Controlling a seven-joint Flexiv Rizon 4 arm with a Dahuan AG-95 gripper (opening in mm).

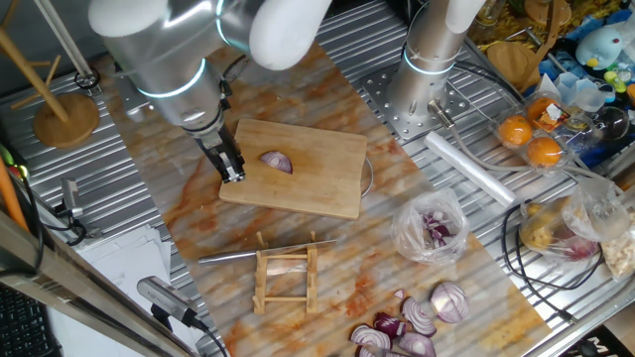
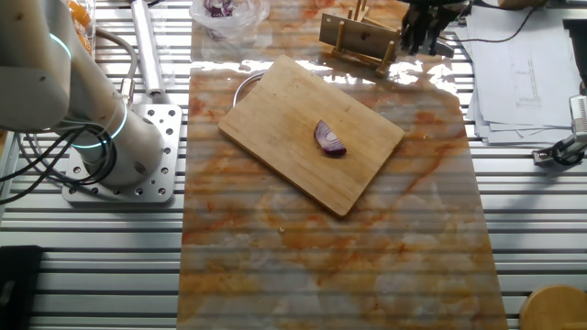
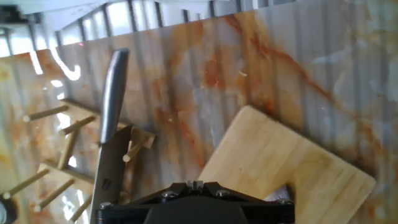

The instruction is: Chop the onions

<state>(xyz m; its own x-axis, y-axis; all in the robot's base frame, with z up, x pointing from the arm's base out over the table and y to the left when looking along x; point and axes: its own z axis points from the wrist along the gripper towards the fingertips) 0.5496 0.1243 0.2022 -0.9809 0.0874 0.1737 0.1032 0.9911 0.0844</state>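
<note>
- One fixed view shows the tool [image 1: 232,171] hanging over the left edge of the cutting board [image 1: 317,188], fingers pointing down, holding nothing.
- Its fingers look close together, and the hand view shows the tool's black fingers closed together.
- The onion wedge [image 1: 277,162] lies on the board, whole and uncut, just to the right of the tool in that view and apart from it.
- In the other fixed view the wedge [image 2: 330,139] sits near the board's middle, its long axis running diagonally across the board.
- The knife [image 1: 260,252] rests across a small wooden rack [image 1: 286,280] on the counter [image 1: 327,263], below the board and well apart from the tool.
- In the hand view the knife [image 3: 112,118] lies left of the board corner, blade running toward the bottom of the picture.
- Judgement: chopping has not begun; the tool likely needs the knife first, which lies on the opposite side from the wedge.
</note>
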